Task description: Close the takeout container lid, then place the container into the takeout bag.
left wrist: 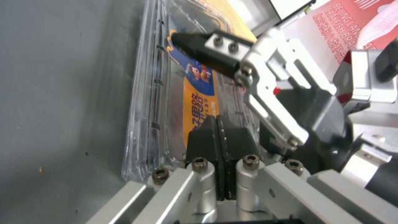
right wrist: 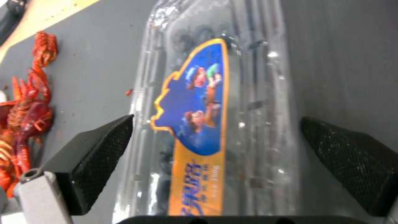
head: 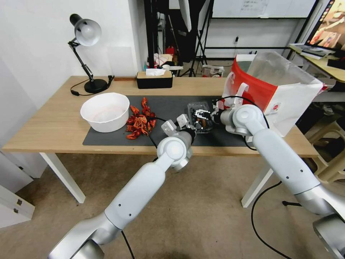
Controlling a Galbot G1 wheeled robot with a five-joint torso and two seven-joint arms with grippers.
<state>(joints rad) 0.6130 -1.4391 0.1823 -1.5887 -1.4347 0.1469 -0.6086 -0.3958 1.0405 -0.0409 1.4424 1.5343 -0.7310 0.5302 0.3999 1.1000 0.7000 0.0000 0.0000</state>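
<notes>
The takeout container [head: 198, 108] lies flat on the dark mat [head: 107, 138], just left of the takeout bag [head: 284, 93], which stands open. The lid [right wrist: 253, 93] is down on the container, and its blue and orange label [right wrist: 199, 109] faces up. My right gripper [head: 202, 119] is open and straddles the container, with one black pad [right wrist: 99, 155] on each side and a little gap to the plastic. My left gripper [left wrist: 218, 121] is shut with nothing between its pads, and its tips rest over the container's near edge [left wrist: 166, 93]. A right finger [left wrist: 199, 46] reaches over the lid.
A white bowl [head: 105, 111] and a pile of red crayfish shells [head: 140, 122] sit on the mat's left half. A black tissue box [head: 154, 80] and a desk lamp [head: 88, 54] stand at the back. The table's front edge runs just below my left wrist.
</notes>
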